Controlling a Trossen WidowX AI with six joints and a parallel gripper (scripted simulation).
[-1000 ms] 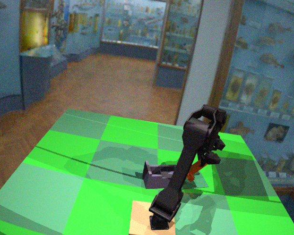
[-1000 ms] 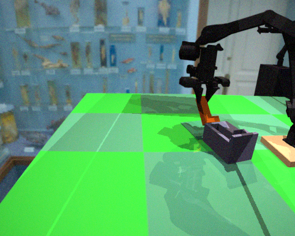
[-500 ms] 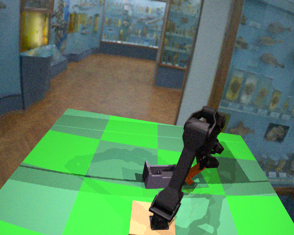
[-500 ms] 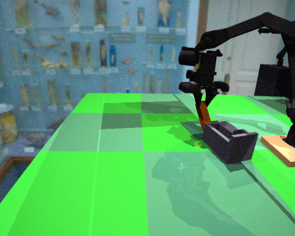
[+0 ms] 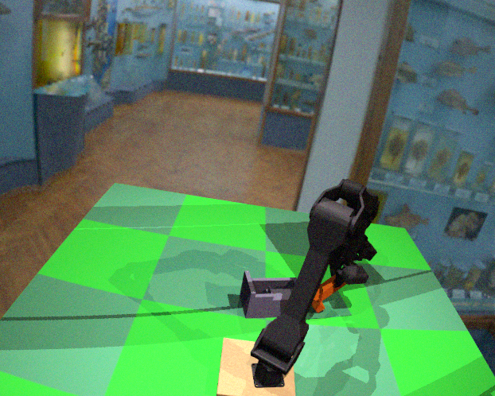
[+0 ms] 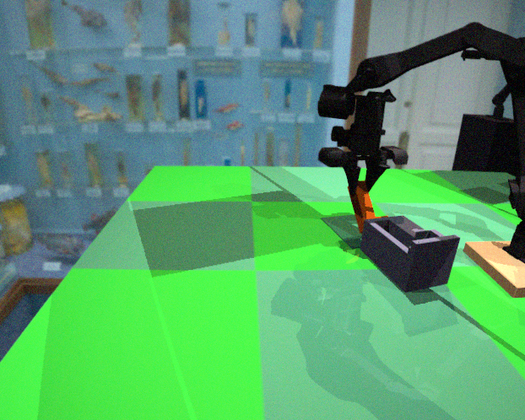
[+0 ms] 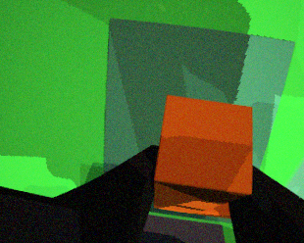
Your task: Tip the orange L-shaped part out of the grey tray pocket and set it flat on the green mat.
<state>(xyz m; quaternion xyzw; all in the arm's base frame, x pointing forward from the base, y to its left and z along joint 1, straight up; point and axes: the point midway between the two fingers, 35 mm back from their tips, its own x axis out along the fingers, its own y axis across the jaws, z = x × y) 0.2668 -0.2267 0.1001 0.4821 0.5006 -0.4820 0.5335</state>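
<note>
Gripper point(image 6: 365, 177) clamped partway shut on orange part point(image 6: 363, 205), hanging tilted below fingers; grey tray point(image 6: 409, 252) just beside, mat point(image 6: 199, 289) underneath.

Blue walls hold glass cases point(image 5: 226, 40) of mounted fish and jars. A wood floor point(image 5: 162, 140) runs back to a white pillar point(image 5: 345, 102); white doors point(image 6: 435, 113) stand in the exterior view.

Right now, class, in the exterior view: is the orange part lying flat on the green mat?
No. The orange part hangs steeply tilted, pinched at its top end by the tool, behind the grey tray.
</note>
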